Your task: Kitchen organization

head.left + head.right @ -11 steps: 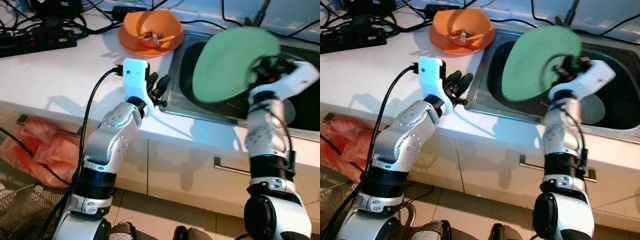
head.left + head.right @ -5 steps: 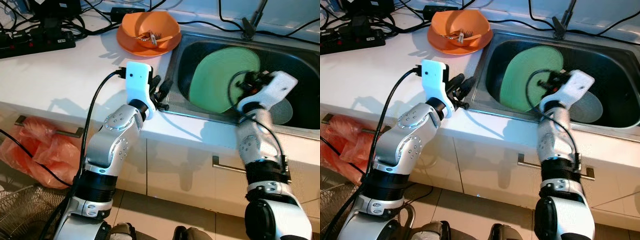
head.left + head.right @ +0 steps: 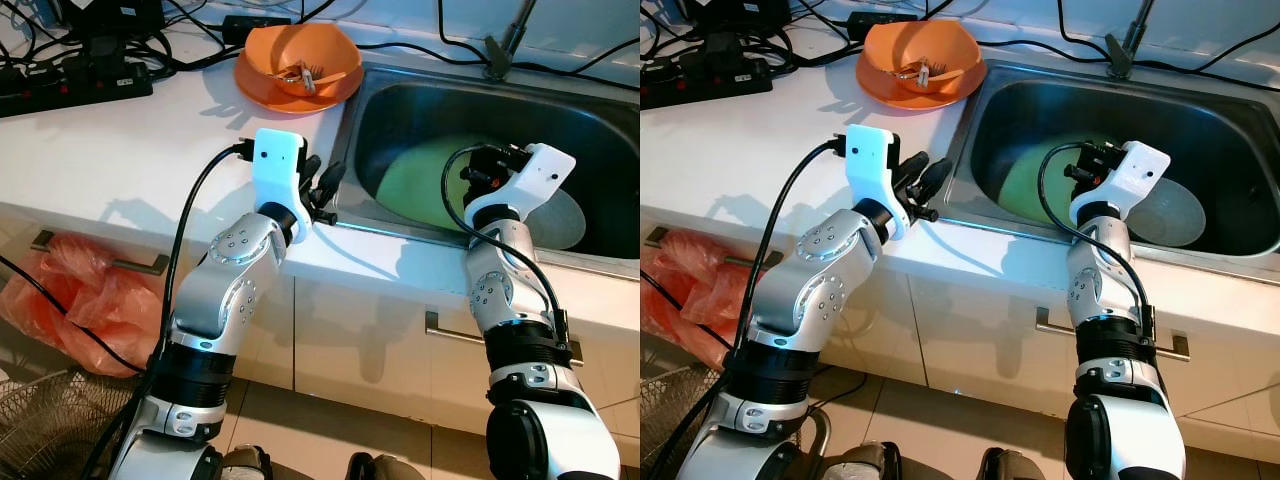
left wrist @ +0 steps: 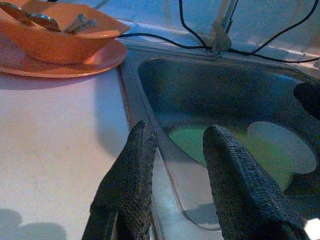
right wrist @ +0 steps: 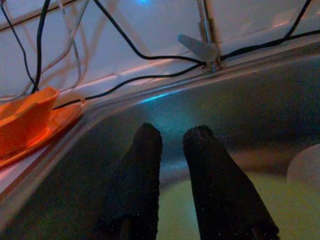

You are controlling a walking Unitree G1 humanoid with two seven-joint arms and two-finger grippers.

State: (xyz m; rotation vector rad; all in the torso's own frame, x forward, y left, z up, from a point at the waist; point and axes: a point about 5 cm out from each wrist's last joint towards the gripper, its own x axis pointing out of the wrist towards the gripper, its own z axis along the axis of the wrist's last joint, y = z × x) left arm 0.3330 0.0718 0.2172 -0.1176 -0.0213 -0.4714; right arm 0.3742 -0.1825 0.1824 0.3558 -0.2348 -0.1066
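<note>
A green plate lies low in the steel sink, close to flat on its floor. My right gripper reaches into the sink over the plate's right side, its fingers nearly together and empty. My left gripper is held open just above the white counter at the sink's left edge, holding nothing. An orange bowl with cutlery in it stands on an orange plate at the back of the counter.
A pale round dish lies in the sink right of the green plate. The faucet and black cables run along the back wall. A power strip sits back left. A red bag hangs from a cabinet handle and a wire basket is on the floor.
My right arm has lowered the green plate from upright above the sink down onto the sink floor. The left arm has hardly moved.
</note>
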